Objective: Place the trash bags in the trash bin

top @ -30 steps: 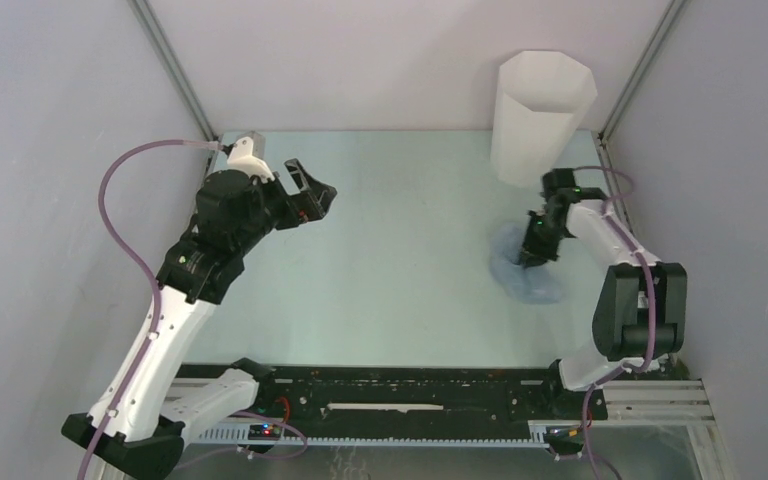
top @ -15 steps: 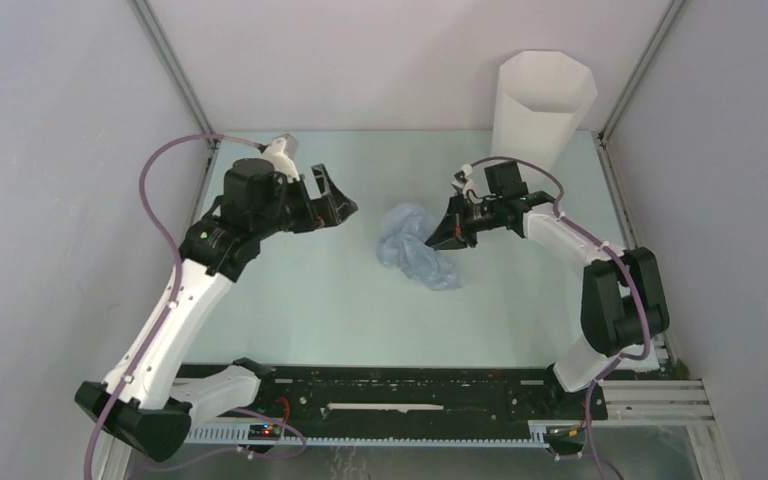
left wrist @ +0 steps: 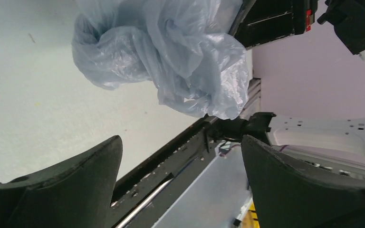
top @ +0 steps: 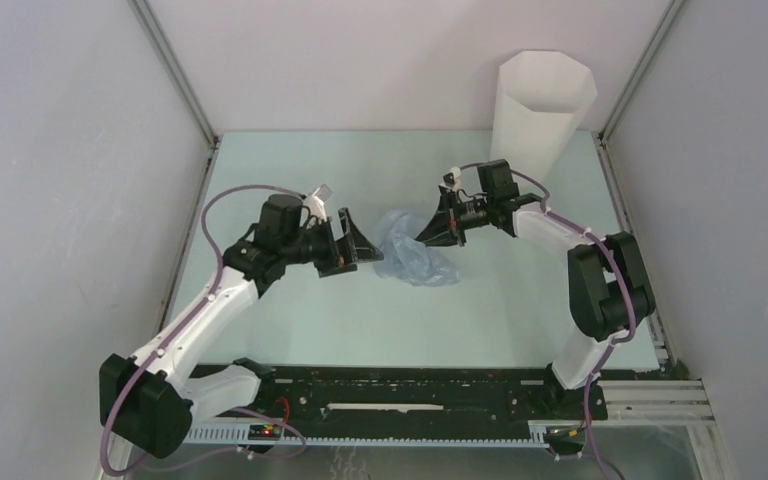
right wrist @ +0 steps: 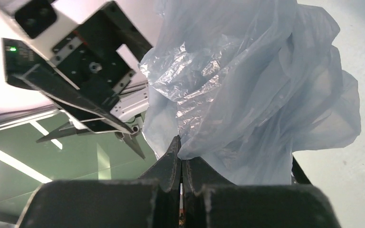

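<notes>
Pinching the trash bag (top: pixel 415 255), my right gripper (top: pixel 428 233) was clamped tight; my left gripper (top: pixel 360 243) gaped wide, empty, just beside the bag, which was well apart from the trash bin (top: pixel 540 110).

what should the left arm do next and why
Probably ease the left gripper forward and close on the bag: its jaws are open and face the film but are not yet around it, while the right gripper holds the bag pinched.

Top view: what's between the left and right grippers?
The trash bag, pinched in the right gripper fingers, facing the open left gripper. The top view shows nothing else there; both wrist views agree.
</notes>
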Controlling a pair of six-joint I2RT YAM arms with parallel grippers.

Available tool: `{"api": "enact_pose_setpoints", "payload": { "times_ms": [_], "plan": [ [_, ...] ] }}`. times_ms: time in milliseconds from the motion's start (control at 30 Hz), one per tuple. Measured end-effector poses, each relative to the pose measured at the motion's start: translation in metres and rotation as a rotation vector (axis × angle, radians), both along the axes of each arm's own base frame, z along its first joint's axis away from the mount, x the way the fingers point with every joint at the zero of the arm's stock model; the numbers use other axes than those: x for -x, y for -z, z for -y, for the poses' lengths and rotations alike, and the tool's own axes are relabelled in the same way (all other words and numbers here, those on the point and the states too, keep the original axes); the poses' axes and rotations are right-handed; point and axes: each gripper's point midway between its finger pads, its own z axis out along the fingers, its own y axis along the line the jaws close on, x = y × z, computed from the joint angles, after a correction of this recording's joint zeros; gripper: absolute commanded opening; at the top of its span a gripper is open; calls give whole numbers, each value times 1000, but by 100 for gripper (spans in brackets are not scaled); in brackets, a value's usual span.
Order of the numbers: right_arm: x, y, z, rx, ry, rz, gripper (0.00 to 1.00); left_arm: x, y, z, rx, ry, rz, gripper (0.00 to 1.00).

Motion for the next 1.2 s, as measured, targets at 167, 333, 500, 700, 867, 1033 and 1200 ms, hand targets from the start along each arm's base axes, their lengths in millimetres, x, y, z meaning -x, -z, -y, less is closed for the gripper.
{"api": "enact_pose_setpoints", "payload": {
  "times_ms": [167, 333, 500, 700, 867, 1033, 1200],
  "plan": [
    [7, -24, -6, -33, -7, 17, 0, 1, 4, 7, 98, -24, 18, 97],
    [30, -75, -15, -98, -31, 97, 0, 5, -14, 5, 199, -53, 156, 100],
    [52, -141, -18, -215, -43, 197, 0, 14, -65, -7, 327, -115, 366, 100],
    [68, -189, -19, -320, -49, 243, 0, 10, -106, 7, 515, -76, 428, 100],
    [73, -216, -19, -394, -50, 230, 0, -1, -115, 16, 489, -60, 395, 100],
    [76, -227, -17, -420, -46, 230, 0, -1, -123, -6, 484, -208, 409, 99],
    [81, -233, -13, -422, -37, 247, 0, -6, -134, 9, 586, -154, 373, 54]
  ]
}}
